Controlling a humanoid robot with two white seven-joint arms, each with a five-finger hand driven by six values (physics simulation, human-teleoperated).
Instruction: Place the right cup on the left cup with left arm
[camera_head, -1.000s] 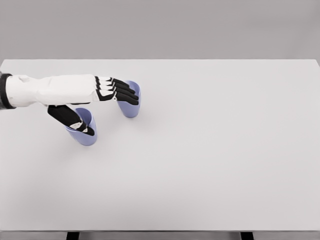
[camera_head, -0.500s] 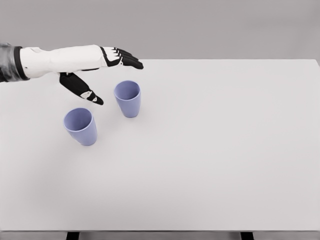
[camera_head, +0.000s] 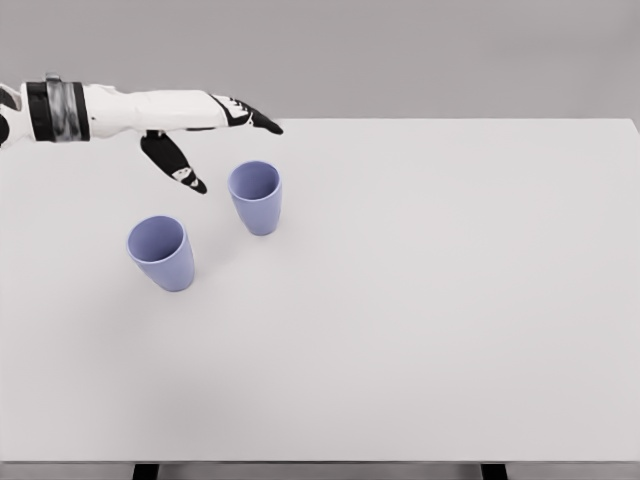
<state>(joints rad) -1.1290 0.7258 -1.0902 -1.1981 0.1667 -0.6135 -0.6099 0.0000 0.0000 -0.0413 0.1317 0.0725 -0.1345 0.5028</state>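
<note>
Two lavender cups (camera_head: 256, 198) (camera_head: 162, 252) are standing apart near the table's (camera_head: 450, 300) far left corner; the left hand (camera_head: 205, 125) is hovering unclenched, holding nothing. A clumsy grasp could topple the right one.

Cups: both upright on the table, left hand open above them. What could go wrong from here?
1. The left hand hovers open behind the cups and holds nothing; a descent could knock over the right cup instead of gripping it.
2. The left cup stands close by, so the thumb may clip it during the grasp.
3. Both cups look alike with mouths up; a tilted placement could tip the left cup.
</note>
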